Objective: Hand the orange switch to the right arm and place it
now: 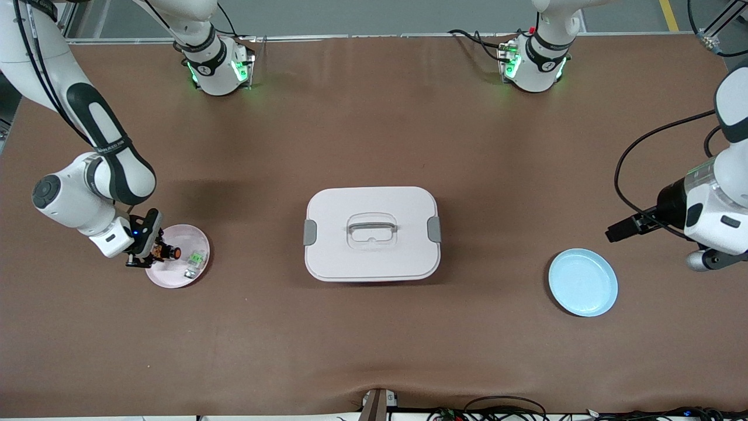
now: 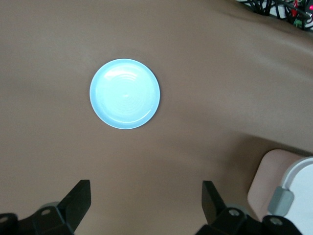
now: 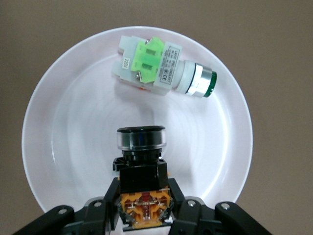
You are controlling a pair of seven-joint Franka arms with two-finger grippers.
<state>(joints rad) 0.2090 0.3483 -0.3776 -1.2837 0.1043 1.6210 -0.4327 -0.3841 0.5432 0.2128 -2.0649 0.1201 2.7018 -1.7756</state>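
Two switches share the pink plate (image 1: 196,279) at lower left of frame: my right gripper (image 1: 159,252) clenches the orange switch (image 1: 169,252), the green switch (image 1: 196,258) beside it; my left gripper (image 2: 146,203) waits released above bare table near the blue plate (image 1: 583,283).

— Where does everything sit?
— My right pincer (image 3: 145,210) grips the switch (image 3: 142,166) over the plate (image 1: 196,279); another switch part (image 1: 196,259) lies in it.
— And mid-bench?
— The lidded box (image 1: 371,234), between that plate and the second plate (image 1: 583,282).

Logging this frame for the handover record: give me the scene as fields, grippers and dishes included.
right gripper: shut on the orange switch, over the pink plate
green switch: lying in the pink plate
left gripper: open, holding nothing, waiting above bare table
blue plate: toward the left arm's end
lidded box: mid-table
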